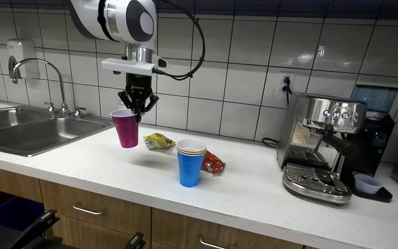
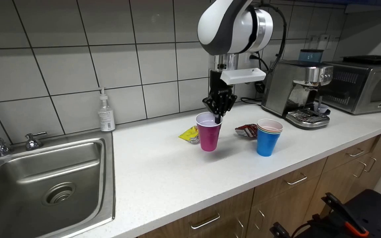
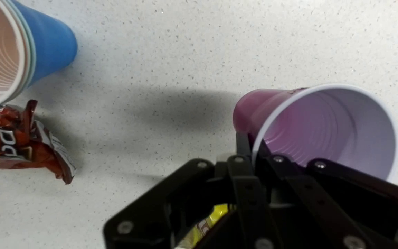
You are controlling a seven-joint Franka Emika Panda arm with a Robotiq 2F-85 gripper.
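Observation:
My gripper is shut on the near-side wall of a magenta cup with a white inside, one finger inside and one outside. The cup also shows in an exterior view and in the wrist view. It hangs above the counter, slightly tilted, with its shadow apart from it. A stack of cups, blue outermost, stands upright to one side, also in the wrist view. A red snack bag lies beside the stack. A yellow snack bag lies behind the held cup, partly hidden by the gripper in the wrist view.
A steel sink with a faucet is set in the white counter. A soap bottle stands by the tiled wall. An espresso machine, a grinder and a microwave stand at the far end.

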